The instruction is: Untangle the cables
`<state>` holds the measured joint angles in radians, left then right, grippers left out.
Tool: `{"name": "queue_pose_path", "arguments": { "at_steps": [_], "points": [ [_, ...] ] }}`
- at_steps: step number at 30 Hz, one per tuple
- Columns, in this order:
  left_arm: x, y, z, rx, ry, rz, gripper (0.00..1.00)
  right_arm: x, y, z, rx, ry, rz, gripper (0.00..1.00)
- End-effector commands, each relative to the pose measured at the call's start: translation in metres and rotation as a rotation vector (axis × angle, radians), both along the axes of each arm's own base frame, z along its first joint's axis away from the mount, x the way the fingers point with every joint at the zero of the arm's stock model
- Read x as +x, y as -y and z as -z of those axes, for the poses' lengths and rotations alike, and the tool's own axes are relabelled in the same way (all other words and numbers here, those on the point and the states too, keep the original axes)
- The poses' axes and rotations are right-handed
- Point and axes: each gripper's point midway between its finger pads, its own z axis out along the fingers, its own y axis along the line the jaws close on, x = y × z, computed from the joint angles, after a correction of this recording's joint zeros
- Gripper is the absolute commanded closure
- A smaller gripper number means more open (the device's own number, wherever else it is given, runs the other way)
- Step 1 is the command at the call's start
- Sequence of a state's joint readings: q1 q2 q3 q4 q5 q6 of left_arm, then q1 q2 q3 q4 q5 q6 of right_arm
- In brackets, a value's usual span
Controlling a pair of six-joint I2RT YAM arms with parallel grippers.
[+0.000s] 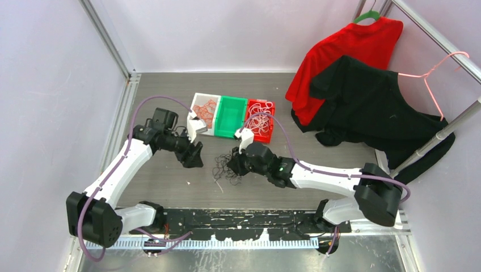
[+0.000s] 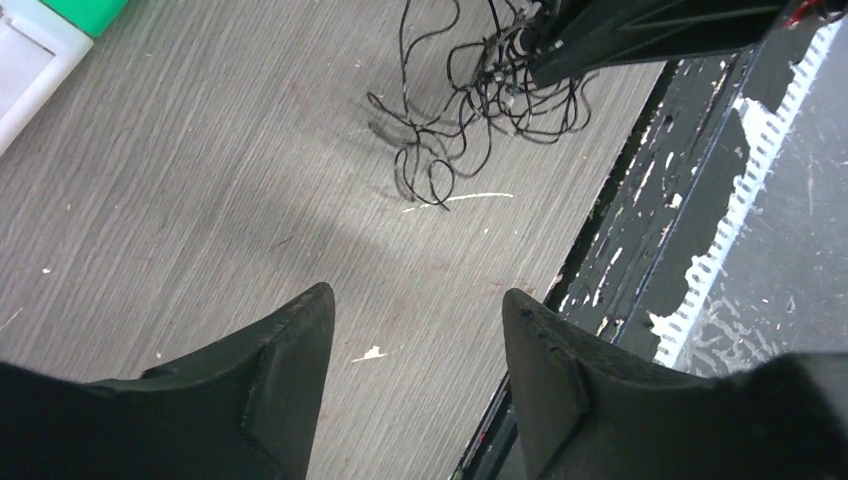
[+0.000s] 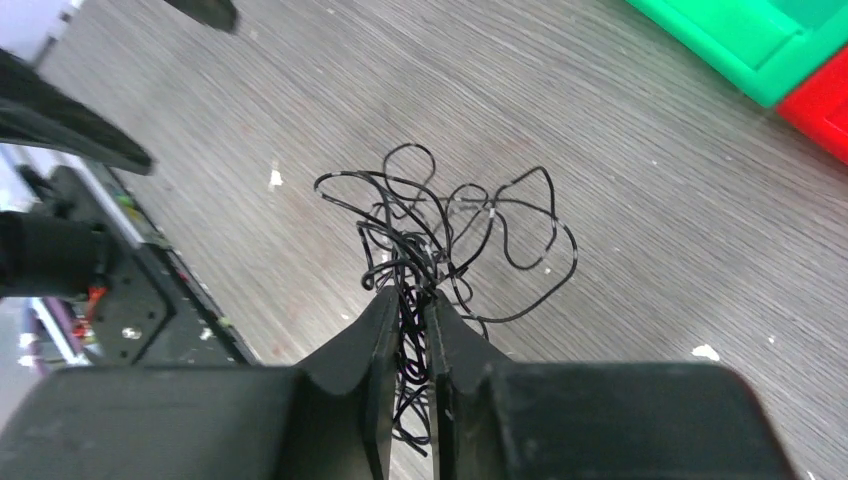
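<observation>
Black cables (image 3: 440,230), one tangled clump, sit mid-counter toward the near edge. We see the right tool (image 3: 412,305) pinched nearly closed on its strands, likely anchoring it. Just beside, the left tool (image 2: 415,310) hangs with jaws apart, holding nothing, probably lined up to pull a strand. Far-edge bins (image 1: 230,116) look meant for sorting.

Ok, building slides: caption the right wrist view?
Right gripper pinching a clump of black cables over the grey table.

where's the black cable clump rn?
Top view, mid-table: black cable clump pinched in the right gripper, on the near side of the green bin, left gripper to its left.
</observation>
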<state>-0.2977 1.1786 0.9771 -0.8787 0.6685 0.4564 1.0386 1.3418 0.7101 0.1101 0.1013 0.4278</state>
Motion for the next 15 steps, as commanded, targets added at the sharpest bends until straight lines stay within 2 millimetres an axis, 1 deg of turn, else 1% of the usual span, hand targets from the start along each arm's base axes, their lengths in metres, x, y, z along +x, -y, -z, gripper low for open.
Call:
{"name": "queue_pose_path", "arguments": {
  "at_steps": [1, 4, 7, 11, 15],
  "points": [
    [0.003, 0.012, -0.013, -0.081, 0.033, 0.043, 0.4, -0.007, -0.014, -0.032, 0.144, 0.012, -0.044, 0.82],
    [0.001, 0.017, -0.015, -0.114, 0.011, 0.046, 0.45, -0.011, -0.015, -0.043, 0.196, 0.01, -0.054, 0.82],
    [0.0, 0.024, -0.022, -0.165, 0.001, 0.051, 0.45, -0.014, -0.014, -0.059, 0.245, 0.022, -0.058, 0.81],
    [0.001, 0.03, -0.026, -0.203, -0.018, 0.047, 0.36, -0.018, -0.011, -0.084, 0.343, 0.028, -0.053, 0.8],
    [-0.006, 0.038, -0.03, -0.263, -0.07, 0.06, 0.31, -0.022, -0.007, -0.109, 0.423, 0.038, -0.048, 0.8]
  ]
}}
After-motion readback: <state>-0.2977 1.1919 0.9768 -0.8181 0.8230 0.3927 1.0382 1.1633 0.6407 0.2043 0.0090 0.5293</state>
